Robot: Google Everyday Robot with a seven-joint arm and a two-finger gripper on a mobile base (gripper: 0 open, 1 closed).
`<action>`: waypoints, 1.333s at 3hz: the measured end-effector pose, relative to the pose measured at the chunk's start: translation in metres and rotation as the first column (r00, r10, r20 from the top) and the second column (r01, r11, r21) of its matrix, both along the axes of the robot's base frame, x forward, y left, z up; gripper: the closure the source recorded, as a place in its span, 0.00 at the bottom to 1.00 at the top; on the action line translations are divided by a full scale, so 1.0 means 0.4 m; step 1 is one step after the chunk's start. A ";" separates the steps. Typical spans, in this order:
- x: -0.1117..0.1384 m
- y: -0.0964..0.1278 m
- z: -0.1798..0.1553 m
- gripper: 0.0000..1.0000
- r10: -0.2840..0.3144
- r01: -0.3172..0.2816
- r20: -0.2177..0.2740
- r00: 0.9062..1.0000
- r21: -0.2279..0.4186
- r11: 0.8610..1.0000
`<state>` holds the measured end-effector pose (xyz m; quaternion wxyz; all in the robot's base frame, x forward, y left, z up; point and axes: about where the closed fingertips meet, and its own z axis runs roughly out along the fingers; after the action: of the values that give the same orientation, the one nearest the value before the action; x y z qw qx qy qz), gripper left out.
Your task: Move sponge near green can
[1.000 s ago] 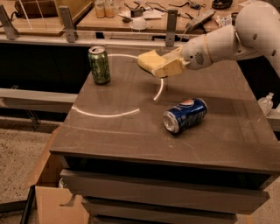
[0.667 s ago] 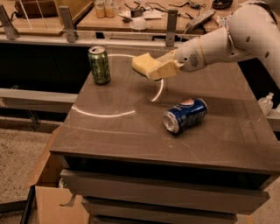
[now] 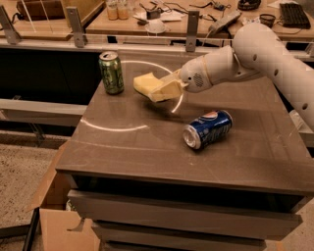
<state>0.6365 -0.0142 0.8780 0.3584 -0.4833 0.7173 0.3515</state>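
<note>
Background (camera view): cluttered desks behind a rail, with a keyboard (image 3: 294, 14) at the far right corner; a cardboard box (image 3: 59, 220) sits on the floor, low and to the left of the green can.
Worktop (image 3: 147, 147): dark grey cabinet top, with a pale ring of light across it.
Green can (image 3: 111, 72): upright at the back left of the worktop; everything below is placed from it.
Sponge (image 3: 147, 84): pale yellow block just to the right of the green can, with a narrow gap between them; it looks to be held clear of the worktop.
Tool (image 3: 163, 89): to the right of the green can, at the sponge's far end, clamped on the sponge.
Arm (image 3: 255, 54): white, reaching in from the right edge toward the green can.
Pepsi can (image 3: 207, 129): blue, lying on its side well to the right of the green can and nearer the camera.
Step in hand: carrying, judged nearly done, since the sponge is already close to the green can.
Next move: lower the sponge onto the bare worktop beside the green can without nudging it, then let go and back away to the right.
</note>
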 end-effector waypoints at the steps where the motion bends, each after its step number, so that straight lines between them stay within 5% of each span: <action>1: 0.023 0.054 -0.022 1.00 -0.008 0.008 0.004 1.000 0.015 1.000; 4: 0.063 0.117 -0.058 0.37 -0.037 0.038 0.039 0.999 -0.015 0.999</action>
<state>0.6619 0.0325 0.8548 0.3748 -0.4791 0.7220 0.3297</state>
